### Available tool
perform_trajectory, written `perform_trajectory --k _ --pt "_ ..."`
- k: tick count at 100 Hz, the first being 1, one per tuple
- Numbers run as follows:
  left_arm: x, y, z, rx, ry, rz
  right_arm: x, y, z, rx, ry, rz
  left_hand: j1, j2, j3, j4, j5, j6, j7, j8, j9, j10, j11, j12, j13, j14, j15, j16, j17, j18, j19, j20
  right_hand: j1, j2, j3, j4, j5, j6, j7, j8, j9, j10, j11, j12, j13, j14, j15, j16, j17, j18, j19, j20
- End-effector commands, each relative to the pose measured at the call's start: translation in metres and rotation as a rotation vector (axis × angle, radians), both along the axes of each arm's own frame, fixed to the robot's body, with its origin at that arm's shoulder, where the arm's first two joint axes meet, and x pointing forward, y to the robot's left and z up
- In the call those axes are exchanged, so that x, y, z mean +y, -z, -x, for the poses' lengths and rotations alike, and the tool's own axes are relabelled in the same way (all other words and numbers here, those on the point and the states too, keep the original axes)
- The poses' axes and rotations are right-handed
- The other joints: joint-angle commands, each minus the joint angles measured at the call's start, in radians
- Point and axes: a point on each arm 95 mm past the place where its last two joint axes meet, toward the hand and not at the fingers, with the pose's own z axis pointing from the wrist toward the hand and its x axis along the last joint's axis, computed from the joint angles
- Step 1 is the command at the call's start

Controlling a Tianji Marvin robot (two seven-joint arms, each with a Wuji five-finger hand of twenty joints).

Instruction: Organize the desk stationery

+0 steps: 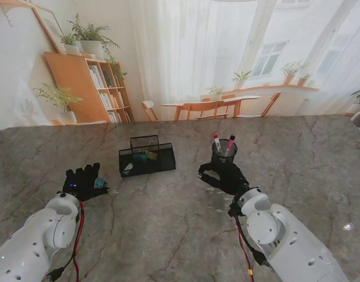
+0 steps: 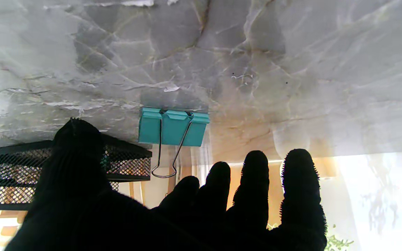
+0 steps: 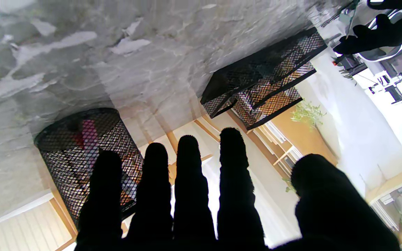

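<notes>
A teal binder clip [image 1: 100,183] [image 2: 173,127] with wire handles lies on the marble table, just off the fingertips of my left hand [image 1: 81,182] [image 2: 187,216]. That hand is open, thumb and fingers apart, and is not touching the clip. A black mesh desk tray [image 1: 147,158] [image 2: 127,157] [image 3: 263,76] stands to the right of the clip, with small items inside. My right hand [image 1: 225,177] [image 3: 194,209] is part shut with curved fingers, close in front of a black mesh pen cup [image 1: 224,154] [image 3: 82,157]. The cup holds red and pink markers [image 1: 222,144].
The grey marble table [image 1: 168,235] stretches wide around both hands. A small shiny speck [image 1: 347,226] lies near the right edge. The backdrop behind the table's far edge is a printed room scene.
</notes>
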Motion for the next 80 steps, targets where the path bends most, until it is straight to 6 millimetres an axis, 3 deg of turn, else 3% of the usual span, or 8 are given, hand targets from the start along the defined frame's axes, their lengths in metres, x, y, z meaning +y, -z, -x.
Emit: perform_trajectory --k 1,14,42,63,80 --pt "-0.003 0.001 -0.002 0.001 -0.001 -0.023 0.001 0.001 0.000 0.013 -0.009 0.004 0.030 0.027 -0.011 -0.056 -0.049 0.046 0.027 0.037 0.019 0.022 0.017 0.048 0.021 0.024 0.045 0.049 0.017 -0.015 0.063 0.050 0.004 0.030 -0.018 -0.017 0.021 -0.002 0.006 0.020 0.006 0.005 0.018 0.011 0.001 0.003 -0.003 0.001 -0.016 -0.001 0.007 -0.009" --pt "-0.005 0.005 -0.004 0.013 -0.012 -0.064 0.001 0.001 0.000 0.015 -0.010 0.004 0.084 0.020 -0.009 -0.054 -0.042 0.070 0.052 0.098 0.016 0.029 0.034 0.098 0.031 0.028 0.124 0.112 0.063 -0.036 0.132 0.077 0.003 0.029 -0.018 -0.017 0.022 -0.001 0.007 0.020 0.004 0.005 0.017 0.011 0.002 0.003 -0.002 0.001 -0.016 0.001 0.008 -0.009" --pt "-0.010 0.014 -0.008 0.031 -0.035 -0.051 0.002 0.001 0.000 0.015 -0.006 0.007 0.144 0.016 -0.007 -0.052 0.028 0.029 0.106 0.208 0.064 0.025 0.111 0.173 0.128 0.015 0.259 0.190 0.227 -0.103 0.230 0.092 0.004 0.029 -0.018 -0.017 0.019 -0.001 0.006 0.020 0.005 0.006 0.017 0.011 0.001 0.002 -0.002 0.001 -0.016 -0.001 0.008 -0.009" --pt "-0.015 0.016 -0.009 0.039 -0.041 -0.046 0.002 0.001 0.000 0.017 -0.009 0.006 0.235 0.008 -0.006 -0.051 0.122 -0.018 0.149 0.285 0.162 0.011 0.236 0.235 0.278 -0.024 0.381 0.259 0.433 -0.195 0.310 0.054 0.004 0.029 -0.018 -0.017 0.020 0.000 0.006 0.020 0.004 0.006 0.017 0.011 0.001 0.002 -0.001 0.001 -0.016 -0.001 0.008 -0.009" --pt "-0.017 0.018 -0.009 0.044 -0.042 -0.046 0.002 0.001 0.000 0.017 -0.009 0.006 0.324 -0.006 0.003 -0.045 0.185 -0.069 0.188 0.328 0.221 -0.004 0.302 0.240 0.364 -0.055 0.412 0.266 0.531 -0.248 0.326 0.006 0.004 0.029 -0.018 -0.017 0.017 -0.002 0.005 0.020 0.005 0.006 0.018 0.011 0.002 0.002 0.000 0.001 -0.016 0.000 0.008 -0.010"
